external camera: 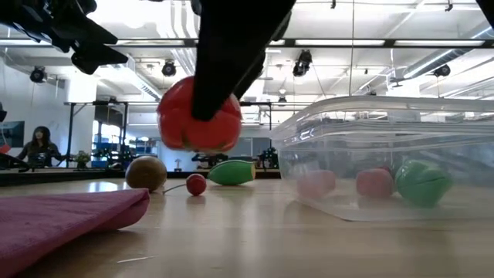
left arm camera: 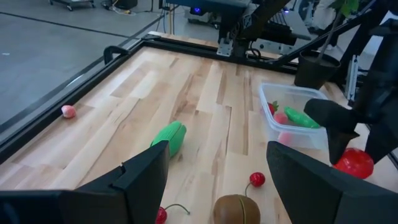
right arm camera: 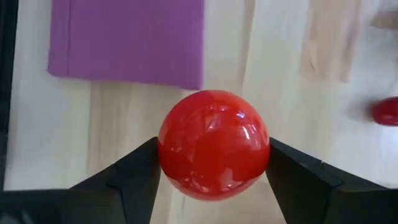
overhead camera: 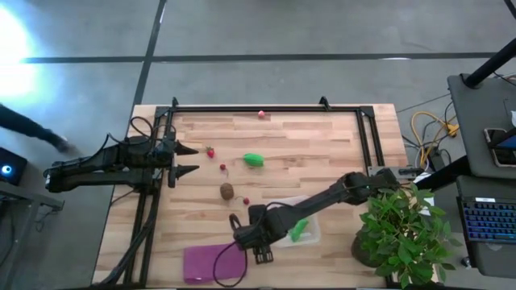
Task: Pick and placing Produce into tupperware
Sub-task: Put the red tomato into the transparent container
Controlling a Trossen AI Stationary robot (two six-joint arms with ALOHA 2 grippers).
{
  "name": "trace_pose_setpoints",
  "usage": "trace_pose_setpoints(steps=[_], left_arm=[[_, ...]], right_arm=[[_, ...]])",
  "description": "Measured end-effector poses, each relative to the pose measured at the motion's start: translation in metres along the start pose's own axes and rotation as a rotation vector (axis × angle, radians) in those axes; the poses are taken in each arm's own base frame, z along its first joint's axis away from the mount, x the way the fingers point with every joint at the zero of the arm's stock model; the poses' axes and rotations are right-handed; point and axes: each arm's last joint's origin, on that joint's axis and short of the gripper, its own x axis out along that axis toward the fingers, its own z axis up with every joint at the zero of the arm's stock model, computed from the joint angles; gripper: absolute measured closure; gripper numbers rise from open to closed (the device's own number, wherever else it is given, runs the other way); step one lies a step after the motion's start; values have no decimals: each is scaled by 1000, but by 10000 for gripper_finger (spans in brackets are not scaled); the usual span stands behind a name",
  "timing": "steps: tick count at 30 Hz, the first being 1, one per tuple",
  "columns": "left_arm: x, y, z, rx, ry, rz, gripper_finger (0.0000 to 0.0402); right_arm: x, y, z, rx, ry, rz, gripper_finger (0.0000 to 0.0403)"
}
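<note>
Pinching a glossy red ball (right arm camera: pixel 213 145) across its widest part, the right gripper (right arm camera: pixel 213 163) hovers beside the tupperware (external camera: pixel 386 158); it looks light, rigid, slippery. Left gripper (left arm camera: pixel 217 177) spread.

A grey concrete floor (overhead camera: pixel 266 32), crossed by dark seams, surrounds the wooden table (overhead camera: pixel 306 133). Beside the table's right edge stands a dark desk (overhead camera: pixel 476 121) bearing a backlit keyboard (overhead camera: pixel 489 219), with yellow cables (overhead camera: pixel 427 129) between them. Beyond the table, black ceiling lights (external camera: pixel 302 63) hang from beams, and a person (external camera: pixel 38 145) sits far behind.
</note>
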Motion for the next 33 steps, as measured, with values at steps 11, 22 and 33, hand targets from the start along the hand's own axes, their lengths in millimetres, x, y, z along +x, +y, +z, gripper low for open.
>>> trace_pose_setpoints(steps=[11,22,33], left_arm=[[0,0,0,-21,1,0,146],[0,0,-1,-52,5,0,146],[0,0,-1,-54,5,0,146]], right_arm=[[-59,0,-26,129,280,-126,147],[-94,24,-39,230,209,-155,147],[-70,19,-74,399,382,-234,147]])
